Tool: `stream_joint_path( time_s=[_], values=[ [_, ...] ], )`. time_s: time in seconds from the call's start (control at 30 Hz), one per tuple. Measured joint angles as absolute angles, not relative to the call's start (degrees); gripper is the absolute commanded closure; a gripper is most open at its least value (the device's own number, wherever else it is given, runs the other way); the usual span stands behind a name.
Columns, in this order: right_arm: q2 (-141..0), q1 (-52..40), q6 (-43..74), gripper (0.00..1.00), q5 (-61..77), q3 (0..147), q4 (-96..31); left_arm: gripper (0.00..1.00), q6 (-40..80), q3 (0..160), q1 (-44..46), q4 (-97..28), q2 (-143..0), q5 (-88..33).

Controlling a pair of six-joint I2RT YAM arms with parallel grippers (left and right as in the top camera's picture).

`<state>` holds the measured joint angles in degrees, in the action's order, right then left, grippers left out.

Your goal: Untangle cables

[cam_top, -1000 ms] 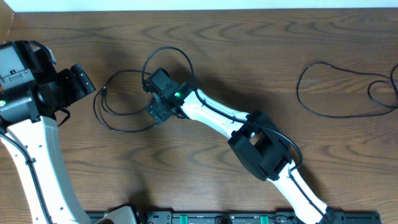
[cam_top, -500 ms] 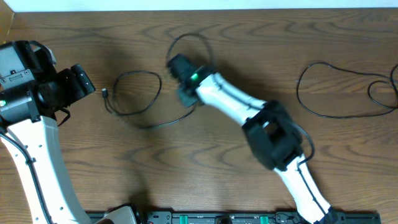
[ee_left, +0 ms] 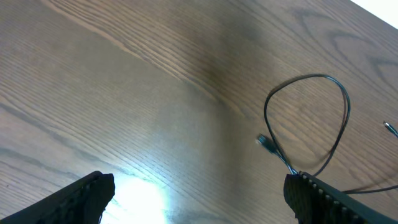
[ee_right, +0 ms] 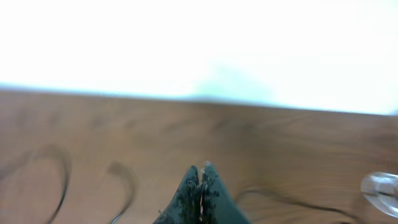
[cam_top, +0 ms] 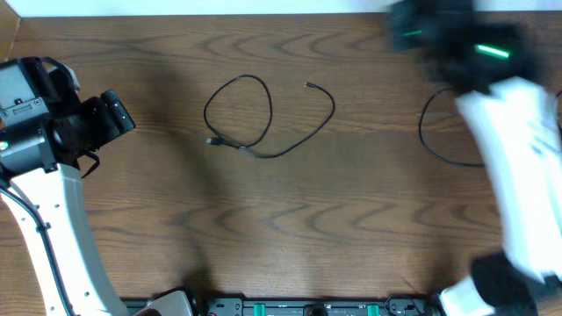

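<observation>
One thin black cable point(cam_top: 239, 115) lies free on the wood as a single loop, with a tail curving to a small plug end point(cam_top: 309, 85). In the left wrist view the same cable loop point(ee_left: 306, 118) sits upper right, its plug point(ee_left: 264, 142) pointing left. My left gripper point(ee_left: 202, 199) is open and empty over bare wood, well to the left of the loop point(cam_top: 121, 115). A second black cable point(cam_top: 428, 132) lies at the right, partly hidden under my blurred right arm point(cam_top: 509, 132). My right gripper point(ee_right: 201, 171) is shut, with nothing seen between its fingers.
The table's far edge point(cam_top: 263, 12) meets a white surface. Blurred cable strands point(ee_right: 59, 165) show on the wood in the right wrist view, and a clear roundish object point(ee_right: 379, 186) sits at its right edge. A black rail point(cam_top: 290, 307) runs along the near edge.
My right arm has swung from the cable at centre-left up to the far right. Its jaws have shut. The cable was dragged to the right and now lies free. The left arm stayed still.
</observation>
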<state>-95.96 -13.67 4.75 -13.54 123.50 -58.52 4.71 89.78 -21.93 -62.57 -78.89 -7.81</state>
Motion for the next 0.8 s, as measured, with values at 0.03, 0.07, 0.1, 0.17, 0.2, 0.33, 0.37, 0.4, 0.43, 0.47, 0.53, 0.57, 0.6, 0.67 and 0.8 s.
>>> stream_joint_path(
  time_s=[0.03, 0.07, 0.1, 0.17, 0.2, 0.33, 0.37, 0.4, 0.43, 0.47, 0.53, 0.57, 0.6, 0.67, 0.8],
  values=[
    [-94.19, -11.46, 4.75, 0.99, -13.58, 123.74, -58.61, 0.07, 4.71, 89.78, -21.93, -62.57, -78.89, -7.81],
    [-92.42, -8.82, 4.75, 0.99, -13.32, 123.92, -58.92, 0.07, 4.71, 89.78, -21.93, -62.54, -78.89, -7.84],
    [-90.78, -5.32, 4.71, 0.99, -12.71, 123.98, -59.44, 0.07, 4.71, 89.78, -21.93, -62.57, -78.89, -7.86],
    [-89.69, -0.54, 4.58, 0.99, -9.91, 124.01, -61.04, 0.07, 4.71, 89.78, -21.93, -62.54, -78.89, -8.49],
    [-90.0, 1.13, 4.51, 0.99, -7.88, 123.92, -61.93, 0.07, 4.71, 89.78, -21.93, -62.54, -78.89, -8.88],
    [-94.04, 0.32, 4.54, 0.99, -3.38, 122.41, -62.19, 0.07, 4.73, 89.78, -21.93, -61.93, -78.89, -10.48],
    [-95.44, -0.69, 4.54, 0.99, -2.68, 122.02, -62.19, 0.07, 4.71, 89.78, -21.93, -61.89, -78.89, -10.68],
    [-96.62, -1.83, 4.54, 0.99, -2.33, 121.86, -62.22, 0.07, 4.71, 89.78, -21.93, -61.89, -78.89, -10.81],
    [-98.67, -3.81, 4.56, 0.99, -1.87, 121.64, -62.17, 0.07, 4.71, 89.78, -21.93, -61.89, -78.89, -10.92],
    [-100.88, -6.04, 4.56, 0.99, -1.32, 121.32, -62.08, 0.07, 4.71, 89.78, -21.93, -61.84, -78.89, -11.07],
    [-103.94, -9.61, 4.97, 0.8, -0.84, 121.03, -62.15, 0.07, 4.71, 89.78, -21.93, -61.87, -78.89, -11.33],
    [-105.65, -11.62, 5.28, 0.63, -0.64, 120.95, -62.11, 0.07, 4.71, 89.78, -21.93, -61.87, -78.89, -11.38],
    [-107.28, -13.61, 5.91, 0.37, -0.36, 120.88, -62.06, 0.07, 4.71, 89.78, -21.93, -61.82, -78.89, -11.51],
    [-110.39, -17.34, 7.7, 0.01, -0.14, 120.79, -61.82, 0.07, 4.71, 89.78, -21.93, -61.82, -78.89, -11.6],
    [-116.16, -23.77, 9.85, 0.01, 0.23, 120.77, -59.61, 0.07, 4.71, 89.78, -21.93, -61.76, -78.89, -11.7]
  ],
)
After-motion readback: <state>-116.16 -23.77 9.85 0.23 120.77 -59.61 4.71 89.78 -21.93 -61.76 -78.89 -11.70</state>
